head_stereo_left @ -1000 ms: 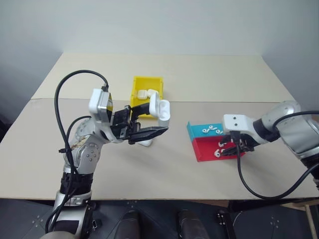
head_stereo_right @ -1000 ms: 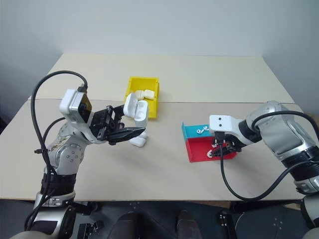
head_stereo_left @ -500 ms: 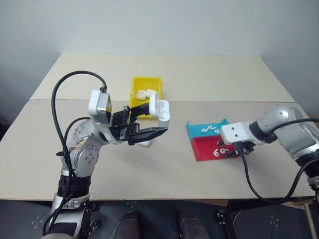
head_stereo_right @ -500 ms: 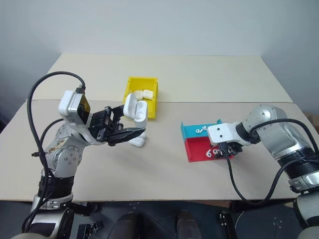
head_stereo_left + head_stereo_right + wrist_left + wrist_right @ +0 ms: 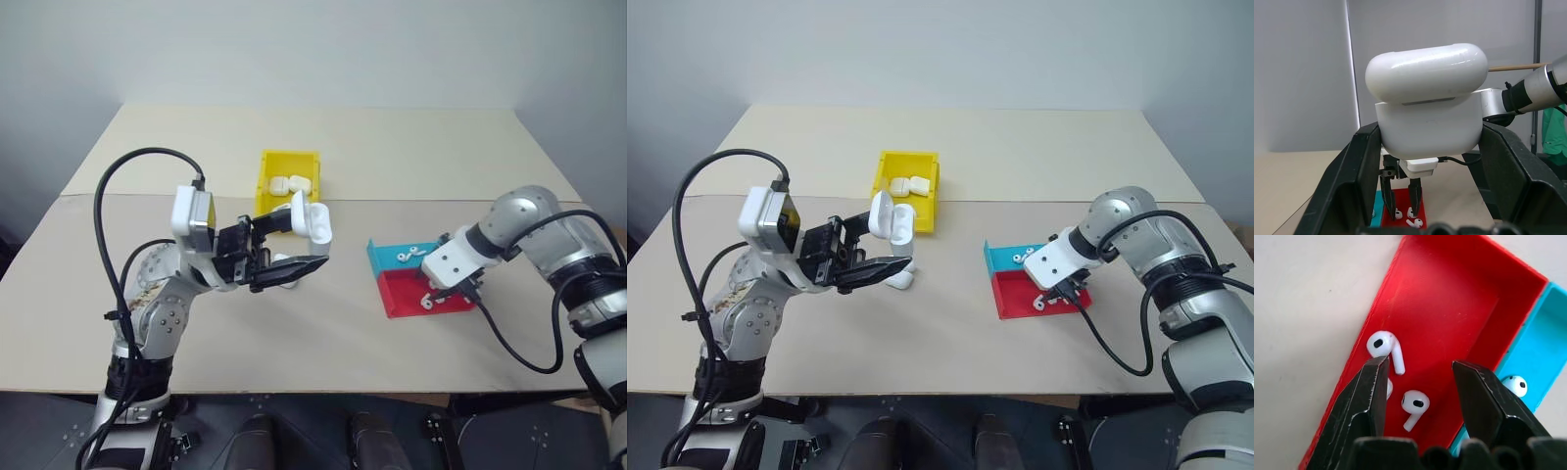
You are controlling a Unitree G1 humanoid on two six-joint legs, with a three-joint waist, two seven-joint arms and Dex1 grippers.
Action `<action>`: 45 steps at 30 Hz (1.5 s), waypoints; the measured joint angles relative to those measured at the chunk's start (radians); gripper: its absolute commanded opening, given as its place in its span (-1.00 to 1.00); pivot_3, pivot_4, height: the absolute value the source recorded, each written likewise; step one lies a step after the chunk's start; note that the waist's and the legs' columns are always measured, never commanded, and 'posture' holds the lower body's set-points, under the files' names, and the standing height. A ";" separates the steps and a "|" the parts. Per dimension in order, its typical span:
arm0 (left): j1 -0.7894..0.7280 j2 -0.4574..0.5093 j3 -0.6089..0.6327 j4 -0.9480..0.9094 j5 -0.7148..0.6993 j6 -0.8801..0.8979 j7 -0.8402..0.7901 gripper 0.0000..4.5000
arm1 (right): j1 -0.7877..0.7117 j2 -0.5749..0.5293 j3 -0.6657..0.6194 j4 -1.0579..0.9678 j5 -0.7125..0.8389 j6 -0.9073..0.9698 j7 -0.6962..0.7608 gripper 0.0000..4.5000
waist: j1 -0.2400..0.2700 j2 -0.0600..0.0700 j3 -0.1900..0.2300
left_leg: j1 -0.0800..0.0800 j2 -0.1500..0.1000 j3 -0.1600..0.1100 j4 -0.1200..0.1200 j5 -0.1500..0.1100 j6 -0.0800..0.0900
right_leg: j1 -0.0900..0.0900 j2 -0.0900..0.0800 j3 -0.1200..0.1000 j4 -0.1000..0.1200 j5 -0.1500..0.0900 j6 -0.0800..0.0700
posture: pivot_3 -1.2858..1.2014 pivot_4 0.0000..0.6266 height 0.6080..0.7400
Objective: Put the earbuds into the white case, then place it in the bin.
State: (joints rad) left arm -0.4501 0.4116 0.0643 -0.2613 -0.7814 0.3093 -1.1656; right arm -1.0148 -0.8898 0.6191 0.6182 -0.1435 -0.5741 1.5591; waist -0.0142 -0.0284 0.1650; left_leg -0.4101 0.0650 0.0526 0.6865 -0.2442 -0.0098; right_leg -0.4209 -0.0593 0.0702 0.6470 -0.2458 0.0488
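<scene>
Beige table (image 5: 411,157) — blue-and-red tray (image 5: 392,257) near right edge.

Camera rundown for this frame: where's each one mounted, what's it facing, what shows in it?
Left/right eye: on the head, looking forward and down at the table, yellow bin, both arms.
Left wrist: looks along the left gripper, shut on the white case; right gripper beyond.
Right wrist: looks down between open fingers at earbuds in the red tray.
Shared: both wrist views show the red tray and its earbuds.
</scene>
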 measured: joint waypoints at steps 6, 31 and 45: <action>0.025 0.010 0.000 -0.018 -0.002 0.000 0.019 0.22 | -0.047 0.000 0.077 0.069 0.011 -0.093 0.001 0.12 | -0.001 0.000 0.000 | 0.000 0.000 0.000 0.000 0.000 0.000 | 0.000 0.000 0.000 0.000 0.000 0.000 | 0.03 -0.52 1.00; 0.029 0.032 0.000 -0.039 -0.005 0.000 0.044 0.22 | 0.001 0.037 0.073 0.074 0.004 -0.158 0.003 -0.31 | -0.001 0.000 0.000 | 0.000 0.000 0.000 0.000 0.000 0.000 | 0.000 0.000 0.000 0.000 0.000 0.000 | 0.03 -0.52 1.00; 0.032 0.037 0.000 -0.039 -0.005 0.000 0.049 0.22 | 0.030 0.038 0.023 0.023 0.043 -0.062 0.005 -0.71 | -0.001 0.000 0.000 | 0.000 0.000 0.000 0.000 0.000 0.000 | 0.000 0.000 0.000 0.000 0.000 0.000 | 0.03 -0.52 1.00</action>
State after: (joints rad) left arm -0.4185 0.4481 0.0642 -0.3006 -0.7865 0.3095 -1.1168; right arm -0.9849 -0.8517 0.6422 0.6413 -0.1003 -0.6360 1.5638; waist -0.0150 -0.0282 0.1651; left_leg -0.4099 0.0652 0.0527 0.6864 -0.2442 -0.0098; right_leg -0.4208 -0.0593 0.0703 0.6471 -0.2458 0.0486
